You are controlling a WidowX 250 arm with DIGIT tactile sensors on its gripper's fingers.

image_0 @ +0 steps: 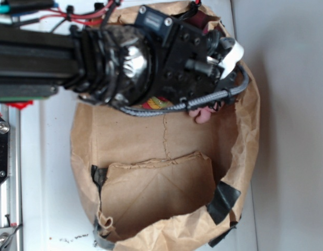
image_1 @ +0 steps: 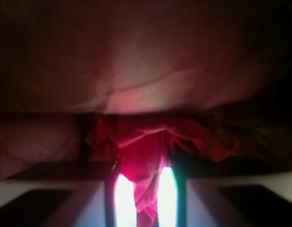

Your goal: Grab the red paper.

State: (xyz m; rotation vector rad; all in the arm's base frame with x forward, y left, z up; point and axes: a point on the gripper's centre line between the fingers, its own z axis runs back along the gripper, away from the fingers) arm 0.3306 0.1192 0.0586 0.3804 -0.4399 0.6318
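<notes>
In the wrist view the two fingers (image_1: 124, 198) glow white at the bottom edge, close together with a fold of the red paper (image_1: 150, 151) pinched between them; the grasp looks made, though how firm it is cannot be judged. Beyond them the rest of the wad lies crumpled against the dim brown wall of the paper bag (image_0: 151, 151). From the exterior view the gripper (image_0: 229, 52) sits deep in the bag on the worktop (image_0: 52, 172), near the pink toy (image_0: 203, 115). Lifting the paper clear remains.
</notes>
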